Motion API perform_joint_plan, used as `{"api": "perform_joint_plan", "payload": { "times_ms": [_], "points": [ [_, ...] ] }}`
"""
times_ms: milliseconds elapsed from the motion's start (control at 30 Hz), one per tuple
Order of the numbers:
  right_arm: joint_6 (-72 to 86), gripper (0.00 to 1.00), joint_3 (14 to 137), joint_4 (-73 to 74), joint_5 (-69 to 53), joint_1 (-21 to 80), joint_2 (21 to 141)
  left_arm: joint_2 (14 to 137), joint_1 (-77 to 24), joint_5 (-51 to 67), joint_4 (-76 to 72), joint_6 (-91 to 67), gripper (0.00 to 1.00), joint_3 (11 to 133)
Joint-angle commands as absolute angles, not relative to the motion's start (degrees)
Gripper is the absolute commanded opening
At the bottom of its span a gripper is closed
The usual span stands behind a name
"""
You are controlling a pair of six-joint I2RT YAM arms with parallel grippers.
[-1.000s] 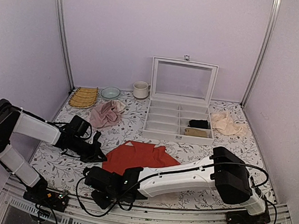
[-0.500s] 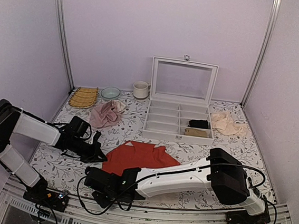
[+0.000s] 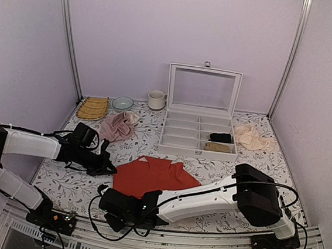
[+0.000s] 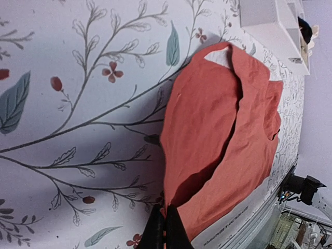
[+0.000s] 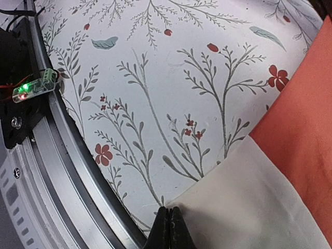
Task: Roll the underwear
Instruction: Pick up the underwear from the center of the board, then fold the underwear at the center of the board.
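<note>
The underwear lies spread on the floral table, red-orange, its cream waistband toward the near edge. My left gripper is shut on its left edge; in the left wrist view the closed fingertips pinch the red fabric, which is lifted there and casts a shadow. My right gripper is shut on the near left corner of the cream waistband, its fingertips closed at the corner, close to the table's metal front rail.
A white compartment box with its lid up stands behind, holding rolled dark and tan items. A dusty-pink cloth, a pale beige cloth, a woven mat, a bowl and a mug lie further back.
My left arm has lifted slightly, its gripper staying at the underwear's left edge. My right gripper has shifted slightly right along the near edge. The fabric's left side has shifted a little.
</note>
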State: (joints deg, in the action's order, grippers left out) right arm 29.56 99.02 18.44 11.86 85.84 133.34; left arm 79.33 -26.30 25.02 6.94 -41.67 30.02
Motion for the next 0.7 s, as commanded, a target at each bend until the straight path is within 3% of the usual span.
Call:
{"api": "perform_joint_plan", "payload": {
  "times_ms": [0, 667],
  "points": [
    [31.3, 0.0, 90.8, 15.5, 13.4, 85.7, 125.4, 76.1, -27.6, 23.1, 10.4, -43.1, 0.0, 34.5],
    [34.8, 0.0, 66.9, -6.0, 12.7, 85.7, 103.9, 84.4, -38.6, 20.7, 10.4, -47.2, 0.0, 46.0]
  ]
}}
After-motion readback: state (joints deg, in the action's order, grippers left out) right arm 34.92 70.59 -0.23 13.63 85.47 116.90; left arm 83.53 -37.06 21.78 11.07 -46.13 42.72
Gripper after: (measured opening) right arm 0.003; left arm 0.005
